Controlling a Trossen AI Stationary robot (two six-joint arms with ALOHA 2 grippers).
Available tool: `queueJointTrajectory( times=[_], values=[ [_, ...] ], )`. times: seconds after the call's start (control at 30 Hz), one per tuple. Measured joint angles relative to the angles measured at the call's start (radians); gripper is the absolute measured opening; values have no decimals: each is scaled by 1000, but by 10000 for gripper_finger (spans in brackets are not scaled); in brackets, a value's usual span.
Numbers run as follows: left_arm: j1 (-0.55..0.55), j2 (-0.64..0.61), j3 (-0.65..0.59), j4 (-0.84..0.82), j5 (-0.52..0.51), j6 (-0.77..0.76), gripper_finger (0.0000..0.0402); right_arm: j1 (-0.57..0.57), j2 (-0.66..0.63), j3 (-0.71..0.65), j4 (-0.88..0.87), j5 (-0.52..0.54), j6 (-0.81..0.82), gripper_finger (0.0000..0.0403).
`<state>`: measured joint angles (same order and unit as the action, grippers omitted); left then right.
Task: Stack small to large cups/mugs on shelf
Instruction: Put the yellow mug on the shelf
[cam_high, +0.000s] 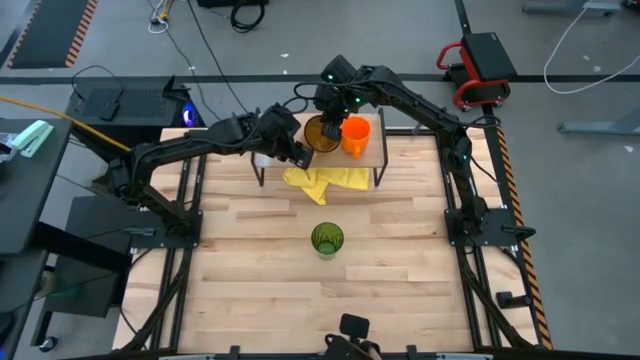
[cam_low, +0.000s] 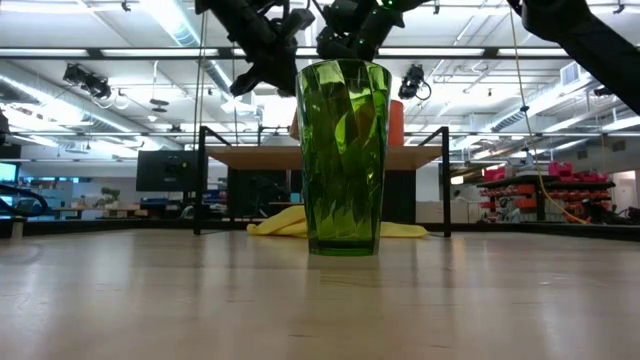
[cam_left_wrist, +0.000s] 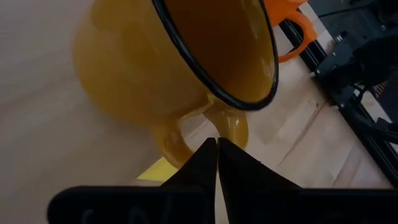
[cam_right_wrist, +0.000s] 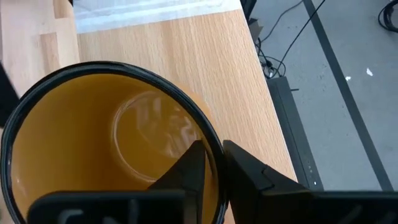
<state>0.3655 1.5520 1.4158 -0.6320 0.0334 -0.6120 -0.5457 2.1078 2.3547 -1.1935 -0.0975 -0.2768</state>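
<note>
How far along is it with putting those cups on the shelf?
Partway. The orange mug already stands on the shelf. The yellow mug is there too, with the right gripper pinching its rim and the left gripper shut near its handle. The green cup waits on the table, untouched.

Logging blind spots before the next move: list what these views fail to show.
- High view: the right tool covers part of the amber mug; whether its base touches the shelf is unclear.
- Low view: the tumbler hides the amber mug and most of the orange mug.
- Left wrist view: the orange mug is cut off by the edge.
- Right wrist view: the amber mug's own rim hides its outside.
</note>
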Motion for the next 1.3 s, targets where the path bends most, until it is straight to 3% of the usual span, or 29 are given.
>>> queueJointTrajectory(
  times=[0.47,0.77,1.07,1.3],
  values=[
    [7,0,0,-15,-4,13,24,-2,0,0,25,6,-4,97],
    [16,-5,0,-12,-7,34,14,-2,0,0,44,7,-12,99],
    [64,-169,2,-12,-13,49,10,15,-99,1,38,30,21,96],
    [102,-224,2,-270,-139,75,17,53,-240,2,-87,44,202,74]
  ],
)
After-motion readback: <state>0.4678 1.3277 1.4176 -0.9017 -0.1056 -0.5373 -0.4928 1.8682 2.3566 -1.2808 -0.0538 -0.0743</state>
